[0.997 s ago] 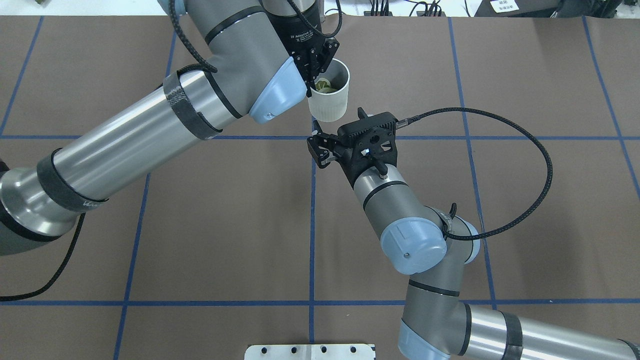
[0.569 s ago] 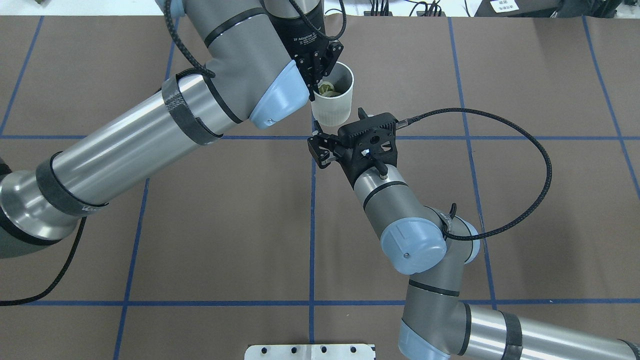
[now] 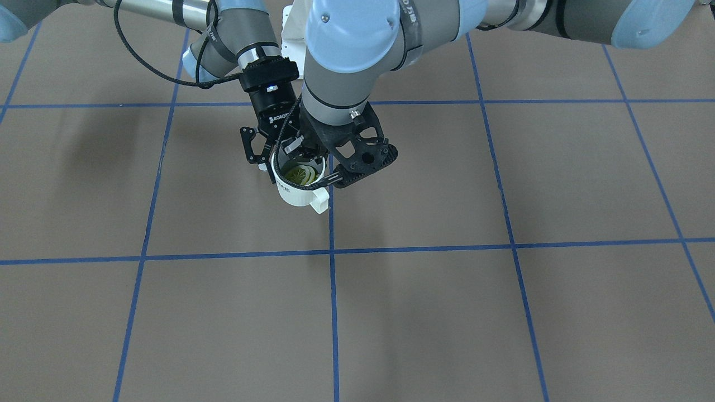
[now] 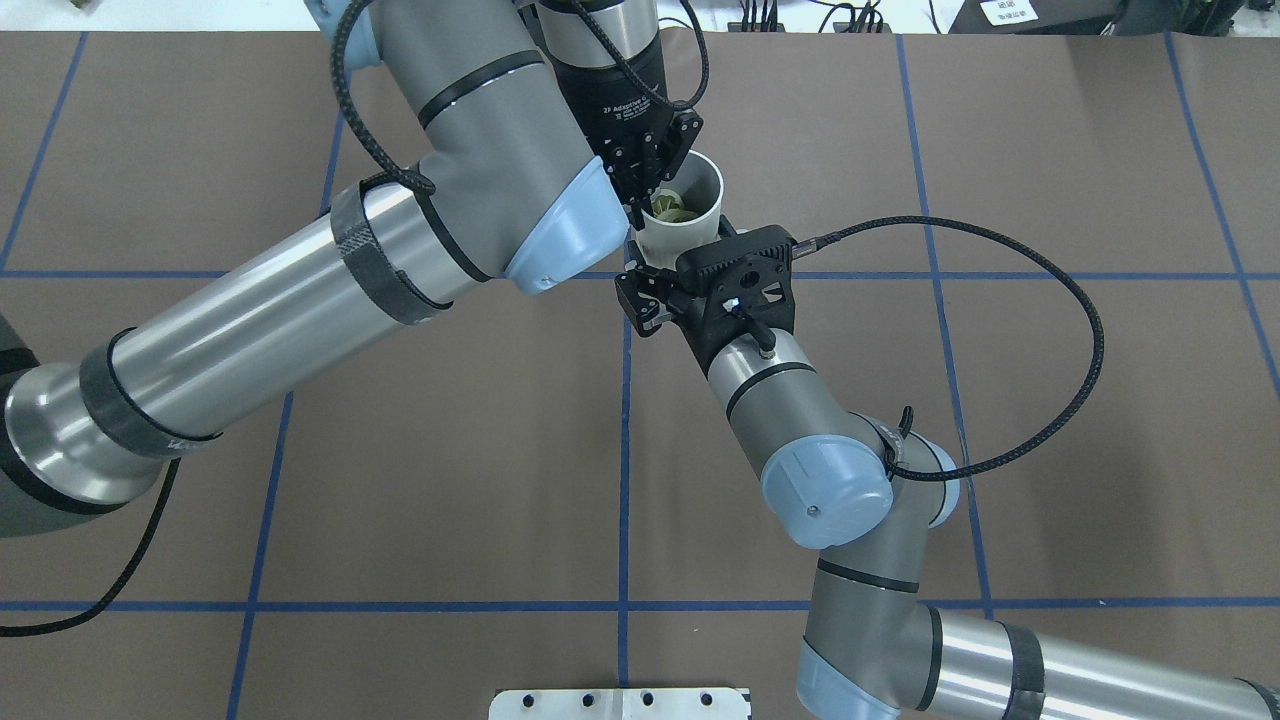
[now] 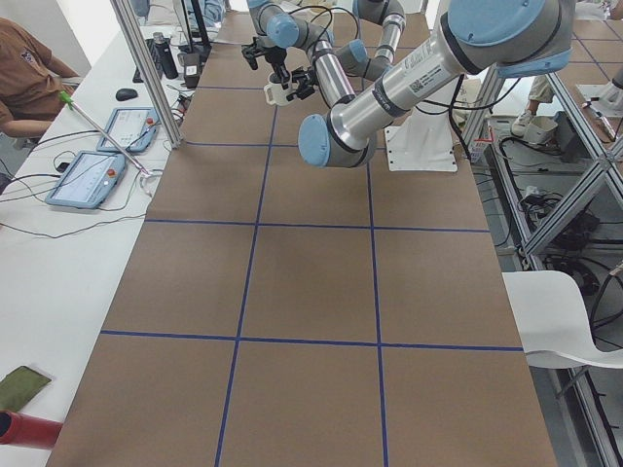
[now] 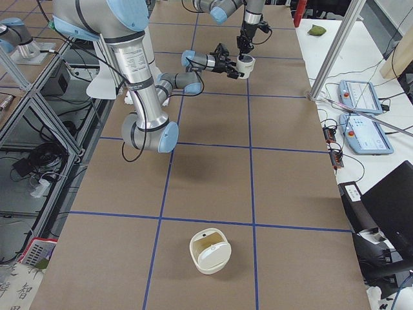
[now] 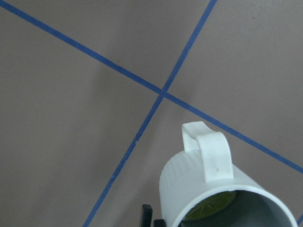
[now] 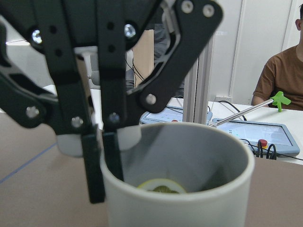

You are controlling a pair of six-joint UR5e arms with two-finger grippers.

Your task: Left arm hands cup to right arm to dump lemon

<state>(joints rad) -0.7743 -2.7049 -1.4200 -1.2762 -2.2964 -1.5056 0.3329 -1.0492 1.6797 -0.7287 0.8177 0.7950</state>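
Left jaws clamped on cup [image 4: 688,226] rim, right jaws apart near it, above table [image 4: 1000,450].

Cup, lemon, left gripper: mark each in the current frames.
cup [image 3: 295,196], front-facing view, outer wall below the rim.
lemon [image 3: 301,174], front-facing view, pale cut face inside the cup.
left gripper [image 8: 104,165], right wrist view, between fingers pinching the rim.

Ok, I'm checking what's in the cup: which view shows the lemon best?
Exterior front-facing: the lemon shows its pale cut faces inside the cup. Overhead shows it smaller and darker; the wrist views catch only a sliver; side views are too small.
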